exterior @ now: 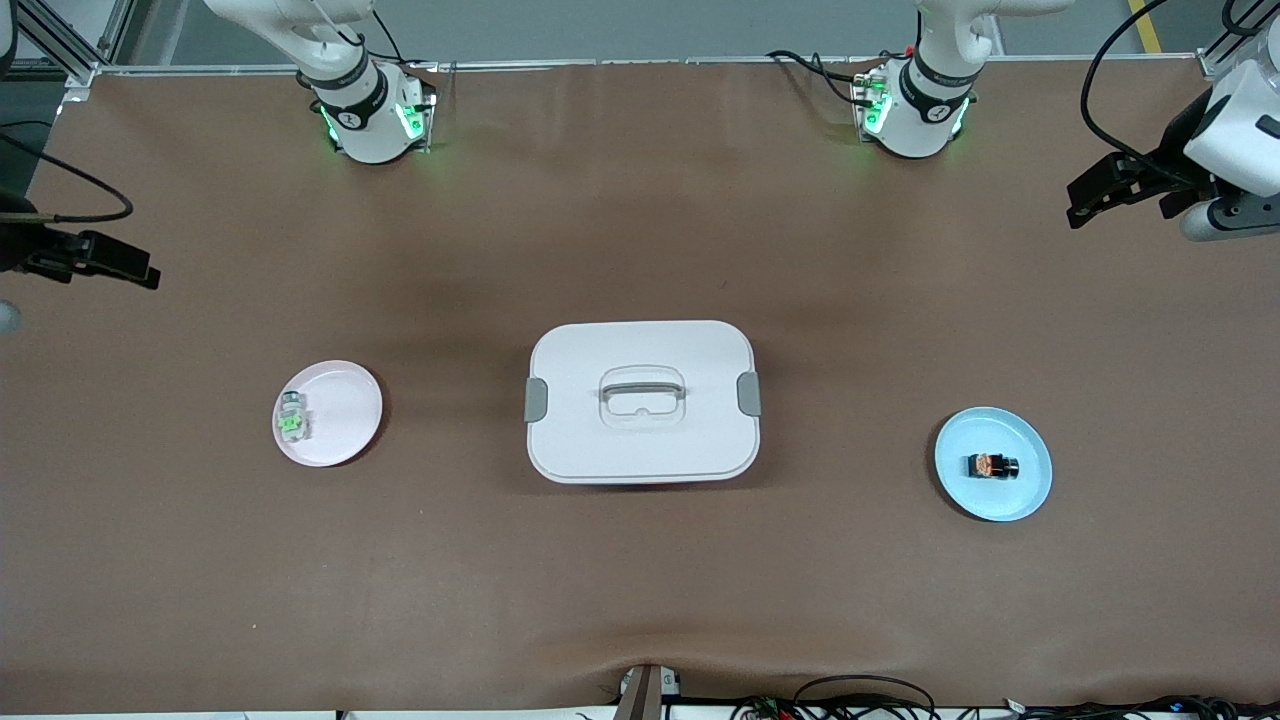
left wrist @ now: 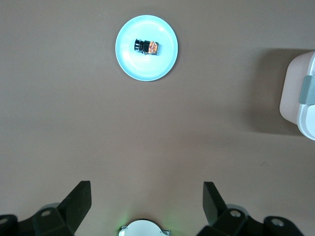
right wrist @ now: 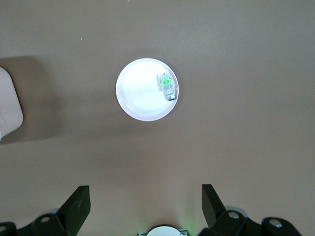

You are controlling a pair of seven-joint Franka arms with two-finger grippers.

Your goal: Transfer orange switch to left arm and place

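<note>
The orange switch (exterior: 992, 466), a tiny black block with an orange mark, lies on a blue plate (exterior: 972, 436) toward the left arm's end of the table. It also shows in the left wrist view (left wrist: 146, 46) on the same plate (left wrist: 165, 64). The white box (exterior: 590, 345) stands at the table's middle, its edge visible in the left wrist view (left wrist: 300, 98). My left gripper (exterior: 1080, 208) is open and empty, high over the table's left-arm end (left wrist: 146, 199). My right gripper (exterior: 145, 272) is open and empty, high over the right-arm end (right wrist: 145, 201).
A pink plate (exterior: 345, 400) toward the right arm's end holds a clear-and-green component (exterior: 292, 418), also seen in the right wrist view (right wrist: 166, 86) on that plate (right wrist: 138, 96). The box corner shows there too (right wrist: 9, 105). Cables lie along the table's near edge (exterior: 860, 700).
</note>
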